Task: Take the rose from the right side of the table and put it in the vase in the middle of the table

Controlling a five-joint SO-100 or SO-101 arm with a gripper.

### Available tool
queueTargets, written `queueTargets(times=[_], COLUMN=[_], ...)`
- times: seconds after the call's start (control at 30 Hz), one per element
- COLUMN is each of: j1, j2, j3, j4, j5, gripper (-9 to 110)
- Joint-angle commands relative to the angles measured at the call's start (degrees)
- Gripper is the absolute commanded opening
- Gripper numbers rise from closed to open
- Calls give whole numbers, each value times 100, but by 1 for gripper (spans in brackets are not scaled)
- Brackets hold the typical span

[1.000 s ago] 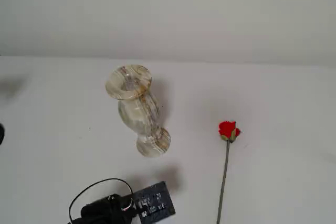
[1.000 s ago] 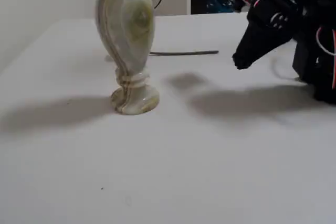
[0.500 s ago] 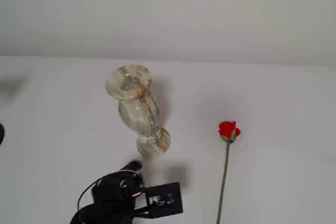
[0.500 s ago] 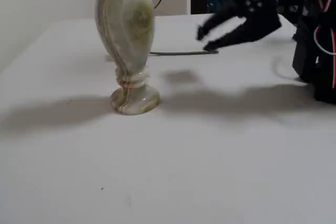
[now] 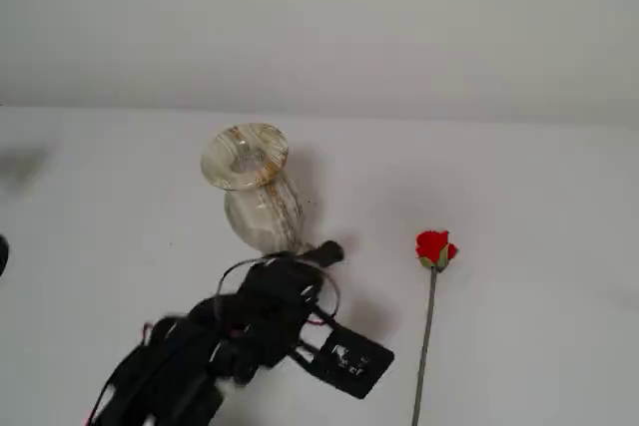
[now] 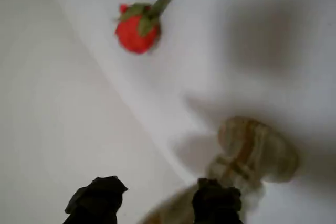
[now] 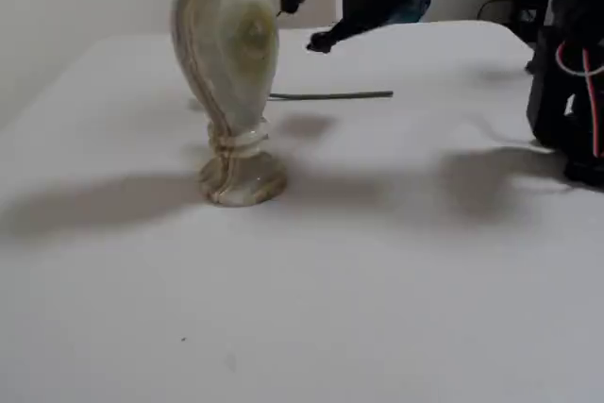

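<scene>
Rose [image 5: 433, 246] flat on desk [image 5: 539, 207], right of upright vase [image 5: 257, 187].
Fixed view: arm above vase foot. Wrist view: jaws [image 6: 156, 200] apart, empty, over vase [image 6: 252, 153]; rose [image 6: 136, 29] ahead. Other fixed view: stem [image 7: 330, 95] behind vase [image 7: 226, 73].

Pale wall [image 5: 319, 17] behind, small dark object [image 5: 2, 254] at left edge

Vase [image 7: 226, 73] rim cropped; rose [image 7: 330, 95] bloom hidden.

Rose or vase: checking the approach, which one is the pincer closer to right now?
The vase. The open pincer hovers right beside its body, while the rose lies flat on the table, clearly apart, untouched.
</scene>
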Motion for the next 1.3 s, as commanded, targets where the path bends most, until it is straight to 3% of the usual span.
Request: queueTargets(times=[0.0,0.47,0.77,0.87,1.0,1.27], j1=[378,958,1230,1248,1213,984], j2=[-1828,-5344,-7119,-8183,-10503,-10934], j3=[-1819,-5247,-8350,-10274,-14396,-14440], j4=[237,1485,3050,4069,5502,5432], j5=[879,1635,1793,1793,1705,1775], gripper=[20,20,23,24,23,23])
